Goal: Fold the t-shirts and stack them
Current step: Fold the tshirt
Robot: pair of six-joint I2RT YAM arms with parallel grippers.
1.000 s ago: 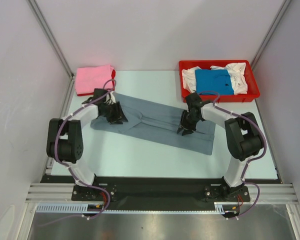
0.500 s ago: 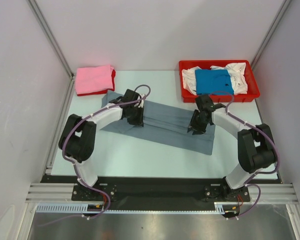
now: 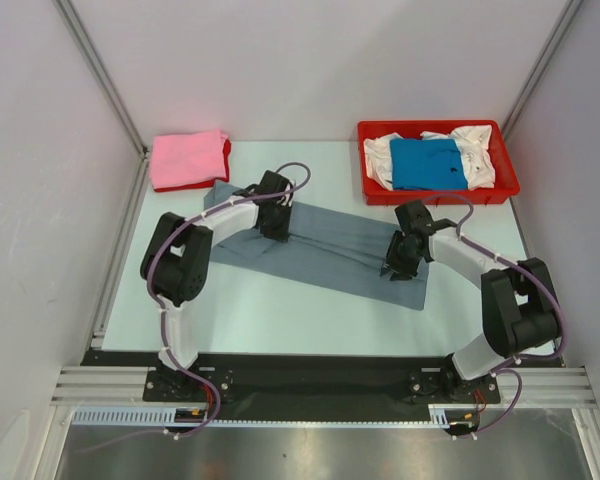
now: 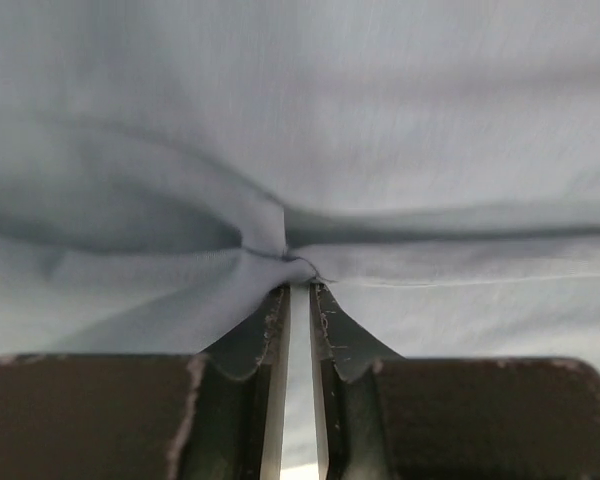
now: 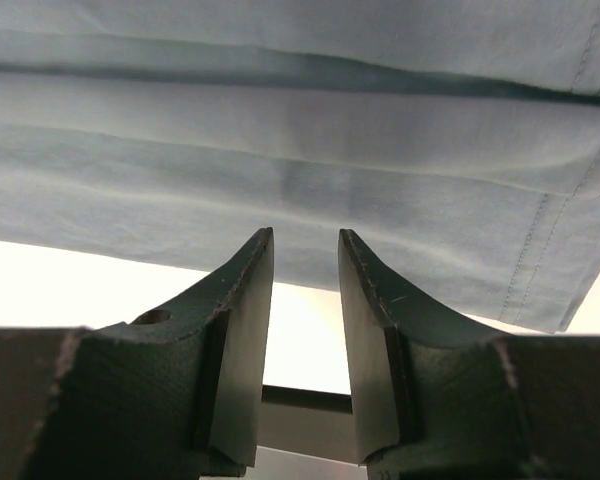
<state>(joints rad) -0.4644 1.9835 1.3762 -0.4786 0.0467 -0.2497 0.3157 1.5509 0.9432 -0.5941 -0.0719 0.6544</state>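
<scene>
The left end effector [image 3: 277, 222] is pinched almost closed on a pucker of the grey shirt [image 3: 330, 250]. The right end effector [image 3: 398, 262] stands partly open with nothing between its fingers, at that shirt's edge on the side away from the tray [image 3: 440, 198]. The bench [image 3: 280, 300] carries the grey shirt as a long band, left of and nearer than the tray. A folded pink shirt [image 3: 185, 158] lies far left of the tray. The grey cloth looks light, limp and quick to bunch. I judge hems or corners the best holds, with both ends lifted together.
</scene>
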